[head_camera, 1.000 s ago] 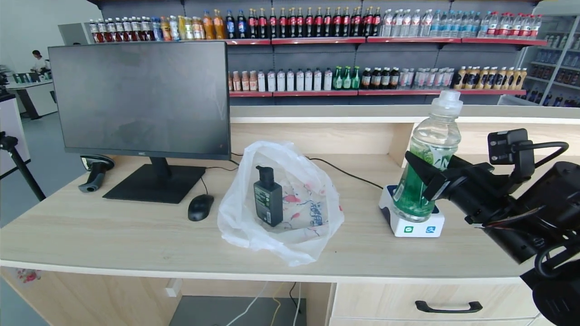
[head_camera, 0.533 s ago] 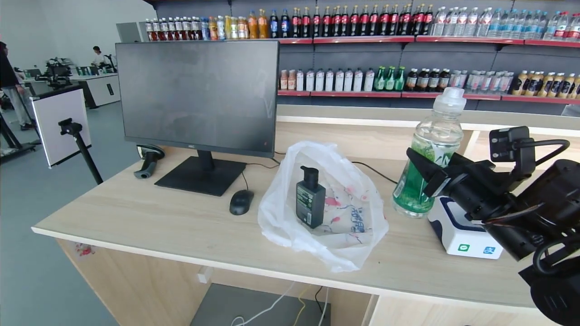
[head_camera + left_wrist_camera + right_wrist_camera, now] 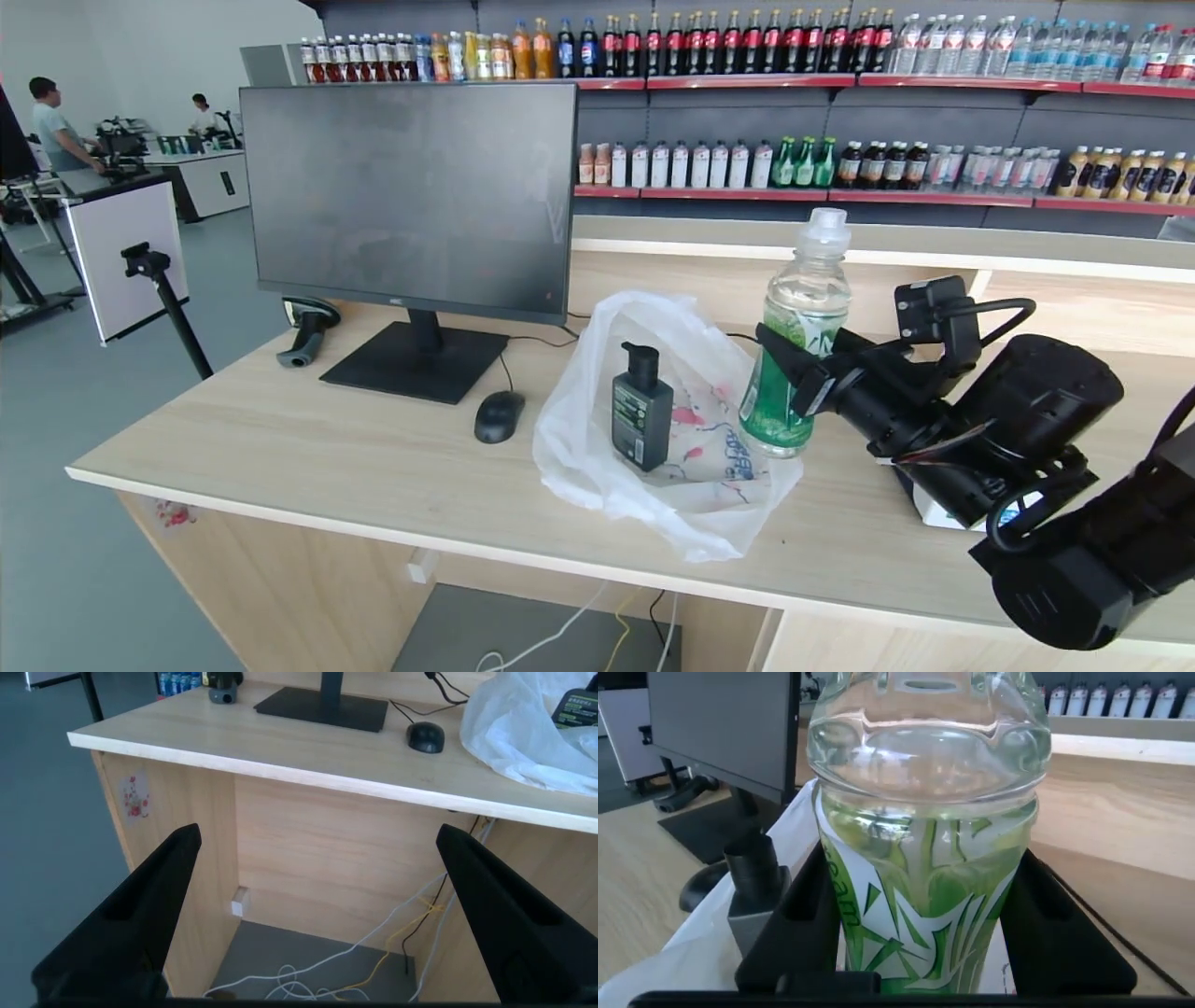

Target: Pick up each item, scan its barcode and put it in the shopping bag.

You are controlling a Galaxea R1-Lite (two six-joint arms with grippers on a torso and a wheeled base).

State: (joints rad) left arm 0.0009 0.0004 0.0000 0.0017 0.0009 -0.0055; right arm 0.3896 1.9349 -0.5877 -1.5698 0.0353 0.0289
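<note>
I see my right gripper (image 3: pixel 790 370) clamped on the upright bottle (image 3: pixel 805 303); the shopping bag (image 3: pixel 597 448) sits just left of it. My left gripper (image 3: pixel 318 845) has its fingers apart, facing the counter (image 3: pixel 280 756).

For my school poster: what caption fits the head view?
Right claw holding a clear plastic bottle with green label by the white plastic shopping bag.

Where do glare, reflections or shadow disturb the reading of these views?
Head view: the monitor carries faint reflections. Right wrist view: the bottle bends the background through its clear top. Left wrist view: the left gripper is a dark silhouette against the lit counter.
</note>
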